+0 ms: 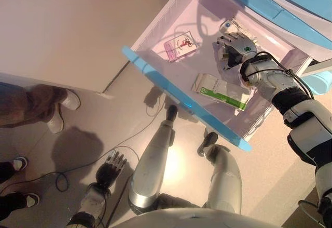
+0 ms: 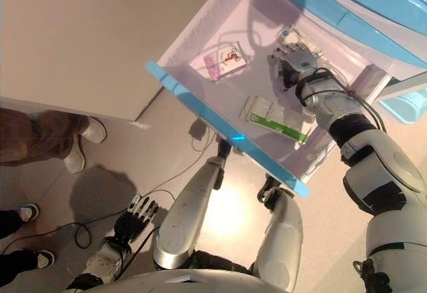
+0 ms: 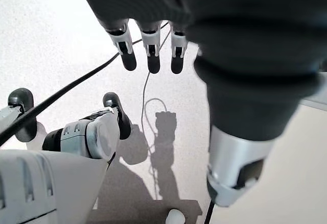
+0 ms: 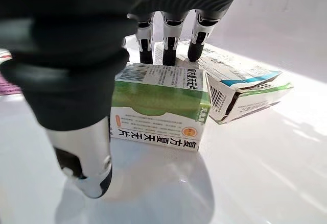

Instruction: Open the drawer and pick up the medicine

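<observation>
**Drawer's open, right hand is down over the medicine boxes**

Starting on the left: the left hand (image 1: 110,168) just hangs low over the floor (image 1: 93,119) with its fingers straight and loose, nothing in it. A person's shoes (image 1: 61,111) show at the left edge, by a pale cabinet side (image 1: 67,25).

Moving right, the drawer (image 1: 155,30) is pulled out, blue front edge (image 1: 181,101) toward the robot. Inside, a small pink packet (image 1: 180,46) lies flat near the left part of the drawer floor. Further right and nearer the front there's a long white-and-green box (image 1: 222,91) lying flat.

Then the right hand (image 1: 234,49), reaching into the drawer's far right area. In the wrist view it's opened wide over a green-and-white medicine box (image 4: 161,106), fingers (image 4: 146,43) past the far side, thumb (image 4: 87,157) down on the near side, not closed on it. Just beside that one lies another white box (image 4: 240,89) with a blue and green end, tipped over.
</observation>
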`<state>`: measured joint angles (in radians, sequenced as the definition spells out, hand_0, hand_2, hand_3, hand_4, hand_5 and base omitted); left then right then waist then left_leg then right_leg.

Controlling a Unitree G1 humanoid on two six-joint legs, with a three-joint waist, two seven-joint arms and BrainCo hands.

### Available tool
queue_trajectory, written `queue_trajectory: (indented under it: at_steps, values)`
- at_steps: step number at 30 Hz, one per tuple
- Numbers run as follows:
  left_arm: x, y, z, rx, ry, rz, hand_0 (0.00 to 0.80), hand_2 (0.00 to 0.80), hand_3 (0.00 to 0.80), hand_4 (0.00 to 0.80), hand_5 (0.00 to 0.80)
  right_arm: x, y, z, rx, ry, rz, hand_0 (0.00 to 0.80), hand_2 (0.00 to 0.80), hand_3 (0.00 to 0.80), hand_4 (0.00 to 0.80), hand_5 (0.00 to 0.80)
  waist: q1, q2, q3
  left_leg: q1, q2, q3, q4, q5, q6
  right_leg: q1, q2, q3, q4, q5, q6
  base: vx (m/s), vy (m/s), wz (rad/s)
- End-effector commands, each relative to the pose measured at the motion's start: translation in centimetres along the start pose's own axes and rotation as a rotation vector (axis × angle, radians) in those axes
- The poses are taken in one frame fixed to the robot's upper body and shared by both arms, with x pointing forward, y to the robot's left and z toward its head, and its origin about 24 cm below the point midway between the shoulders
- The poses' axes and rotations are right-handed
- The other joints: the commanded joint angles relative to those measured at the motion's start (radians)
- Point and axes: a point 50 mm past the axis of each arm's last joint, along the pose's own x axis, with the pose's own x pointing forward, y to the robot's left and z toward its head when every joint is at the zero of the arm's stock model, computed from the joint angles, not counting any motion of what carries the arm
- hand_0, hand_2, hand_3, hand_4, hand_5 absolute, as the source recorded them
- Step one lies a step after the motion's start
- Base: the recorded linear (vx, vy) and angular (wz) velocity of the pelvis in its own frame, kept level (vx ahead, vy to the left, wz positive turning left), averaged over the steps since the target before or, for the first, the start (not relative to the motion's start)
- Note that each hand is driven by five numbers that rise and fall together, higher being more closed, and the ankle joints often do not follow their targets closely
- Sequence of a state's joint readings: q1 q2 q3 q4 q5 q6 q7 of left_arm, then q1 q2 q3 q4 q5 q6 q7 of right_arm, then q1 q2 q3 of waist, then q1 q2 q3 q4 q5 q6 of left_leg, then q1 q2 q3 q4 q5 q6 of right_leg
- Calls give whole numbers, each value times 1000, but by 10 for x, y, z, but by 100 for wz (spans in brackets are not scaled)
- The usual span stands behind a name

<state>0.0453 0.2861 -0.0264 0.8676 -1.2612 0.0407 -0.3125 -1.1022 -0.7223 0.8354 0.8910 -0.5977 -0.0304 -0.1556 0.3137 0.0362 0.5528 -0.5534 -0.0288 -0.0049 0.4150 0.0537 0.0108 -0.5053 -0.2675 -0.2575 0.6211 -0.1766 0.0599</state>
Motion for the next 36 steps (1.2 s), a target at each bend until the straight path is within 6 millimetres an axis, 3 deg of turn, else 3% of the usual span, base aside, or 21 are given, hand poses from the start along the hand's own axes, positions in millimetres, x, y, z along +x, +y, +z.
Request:
queue_trajectory:
  at_steps: [1,8,9,10,11,12,13,36]
  values:
    - [-18,21,-14,0,39,37,0,0,0,0,0,-8,8,-32,42,123,51,0,0,0,0,0,5,55,-33,19,-33,37,83,-191,34,-31,39,-29,73,4,7,0,0,0]
    - [-20,22,-18,0,51,32,0,0,0,0,0,-14,21,-44,107,158,110,0,0,0,0,0,4,62,-33,17,-35,36,86,-191,36,-36,39,-27,79,1,1,0,0,0]
    - [-20,21,-18,0,52,30,0,0,0,0,0,-15,23,-45,109,158,118,53,53,53,53,53,4,63,-33,18,-35,36,84,-190,37,-37,40,-26,79,1,1,0,0,0]
    - [-19,21,-18,1,52,29,0,0,0,0,0,-16,23,-46,113,158,127,201,201,201,201,201,4,63,-33,18,-35,37,82,-189,37,-37,41,-26,78,2,0,0,0,0]
    - [-20,21,-18,2,53,28,0,0,0,0,0,-16,24,-46,122,160,135,402,402,402,402,402,4,63,-33,18,-35,37,82,-189,36,-36,40,-27,77,1,0,0,0,0]
    - [-20,21,-18,2,53,28,0,0,0,0,0,-16,25,-46,129,162,142,653,653,653,653,653,4,63,-33,19,-34,37,82,-189,36,-36,40,-27,75,0,-1,0,0,0]
    - [-20,21,-18,2,52,27,0,0,0,0,0,-16,26,-46,136,163,150,800,800,800,800,800,4,62,-33,17,-35,36,81,-187,35,-37,42,-25,73,2,-1,0,0,0]
    - [-20,21,-16,2,46,16,0,0,0,0,0,-19,33,-43,134,126,186,800,800,800,800,800,0,57,-33,19,-30,37,67,-180,38,-40,48,-23,64,18,3,0,1,0]
